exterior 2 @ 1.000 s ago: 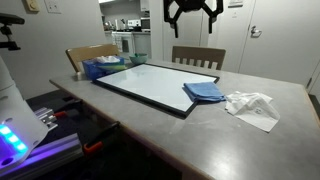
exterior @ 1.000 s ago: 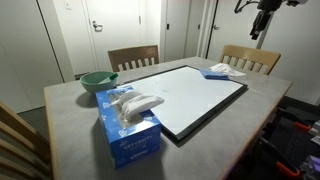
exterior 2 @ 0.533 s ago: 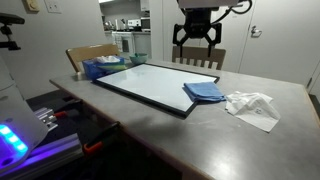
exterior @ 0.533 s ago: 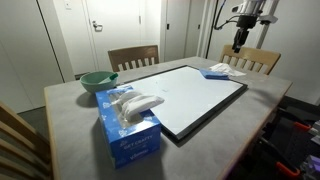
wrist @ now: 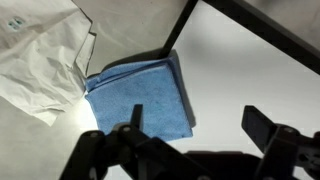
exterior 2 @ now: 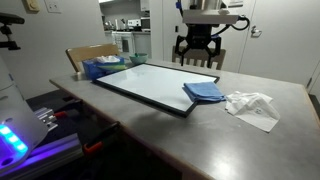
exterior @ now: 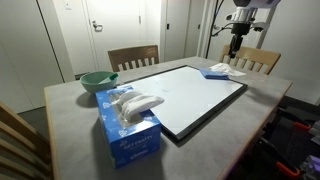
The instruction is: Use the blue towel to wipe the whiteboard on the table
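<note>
A folded blue towel (exterior 2: pixel 204 92) lies over one edge of the black-framed whiteboard (exterior 2: pixel 150 82); it also shows in an exterior view (exterior: pixel 214 71) and in the wrist view (wrist: pixel 135 95). The whiteboard (exterior: pixel 185 95) lies flat on the grey table (exterior: pixel 75 125). My gripper (exterior 2: pixel 198 49) hangs open and empty in the air well above the board, behind the towel; it also shows in an exterior view (exterior: pixel 236 42). In the wrist view its two fingers (wrist: pixel 195 125) are spread apart, the left one over the towel and the right one over the white surface.
A crumpled white paper (exterior 2: pixel 250 105) lies on the table beside the towel. A blue tissue box (exterior: pixel 127 125) and a green bowl (exterior: pixel 98 81) stand at the other end. Wooden chairs (exterior: pixel 133 57) stand along the table's sides.
My gripper has come down from high above the table towards the towel end of the whiteboard. The towel and the other things have not moved.
</note>
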Action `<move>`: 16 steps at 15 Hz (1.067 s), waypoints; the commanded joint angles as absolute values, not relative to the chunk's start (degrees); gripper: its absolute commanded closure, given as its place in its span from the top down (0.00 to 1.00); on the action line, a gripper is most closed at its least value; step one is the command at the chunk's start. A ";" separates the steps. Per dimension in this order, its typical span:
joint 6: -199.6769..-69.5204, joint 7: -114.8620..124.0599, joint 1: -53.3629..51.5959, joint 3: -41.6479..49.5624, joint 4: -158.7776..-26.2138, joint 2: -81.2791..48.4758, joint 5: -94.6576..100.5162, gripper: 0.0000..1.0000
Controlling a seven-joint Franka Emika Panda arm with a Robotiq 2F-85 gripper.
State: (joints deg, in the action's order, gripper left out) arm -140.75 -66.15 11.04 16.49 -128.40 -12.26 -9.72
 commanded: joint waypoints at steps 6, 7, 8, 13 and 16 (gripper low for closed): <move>-141.33 -65.50 18.54 8.33 -117.22 -28.14 -10.69 1.00; -141.62 -65.07 19.02 7.52 -115.64 -29.38 -10.99 1.00; -142.59 -64.31 19.21 7.00 -114.36 -30.52 -10.79 1.00; -142.99 -59.74 19.05 5.76 -108.11 -34.93 -7.89 1.00; -141.33 -56.78 19.06 5.65 -106.29 -37.16 -5.76 1.00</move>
State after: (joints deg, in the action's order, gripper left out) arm -143.13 -59.35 17.89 6.52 -109.28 -34.29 -8.05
